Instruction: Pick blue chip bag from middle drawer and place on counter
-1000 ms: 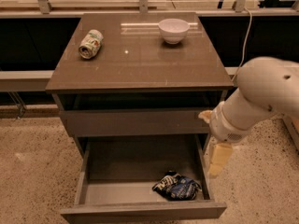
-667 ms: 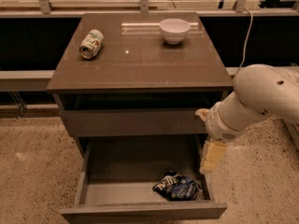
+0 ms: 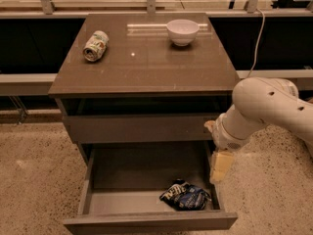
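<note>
The blue chip bag (image 3: 186, 196) lies crumpled on the floor of the open drawer (image 3: 146, 221), at its front right. The drawer is pulled out below a closed plain drawer front. My gripper (image 3: 220, 164) hangs down from the white arm (image 3: 266, 106) at the drawer's right wall. It is above and to the right of the bag and does not touch it. The glossy grey-brown counter (image 3: 146, 62) tops the cabinet.
A green-white drink can (image 3: 96, 45) lies on its side at the counter's back left. A white bowl (image 3: 182, 31) stands at the back right. A cable (image 3: 257, 38) hangs right of the cabinet. Speckled floor surrounds it, with a railing behind.
My arm and gripper have shifted a little to the left, closer to the drawer's right wall. The bag, can and bowl have not moved.
</note>
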{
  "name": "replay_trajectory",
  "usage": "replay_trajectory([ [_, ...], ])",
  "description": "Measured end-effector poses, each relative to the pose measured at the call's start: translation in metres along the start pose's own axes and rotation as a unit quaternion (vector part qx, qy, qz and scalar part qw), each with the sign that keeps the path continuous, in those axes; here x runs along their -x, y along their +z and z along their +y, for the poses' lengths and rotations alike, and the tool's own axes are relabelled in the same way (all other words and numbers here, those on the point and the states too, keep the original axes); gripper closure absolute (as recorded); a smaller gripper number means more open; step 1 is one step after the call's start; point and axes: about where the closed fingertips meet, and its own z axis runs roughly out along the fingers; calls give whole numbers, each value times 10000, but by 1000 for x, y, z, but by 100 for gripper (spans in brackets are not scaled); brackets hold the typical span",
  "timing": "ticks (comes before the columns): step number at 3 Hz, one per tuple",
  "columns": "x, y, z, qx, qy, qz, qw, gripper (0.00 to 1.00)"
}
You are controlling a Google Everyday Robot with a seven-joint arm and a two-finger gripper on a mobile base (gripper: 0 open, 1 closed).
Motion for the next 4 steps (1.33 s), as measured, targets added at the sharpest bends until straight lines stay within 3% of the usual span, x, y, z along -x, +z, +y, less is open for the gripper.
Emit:
replay_trajectory([
  [1,-18,54,-2,206,-104,325,9992,18],
  [3,-43,137,9,559,-162,438,9973,64],
  [4,-52,170,17,698,-122,328,9969,68],
])
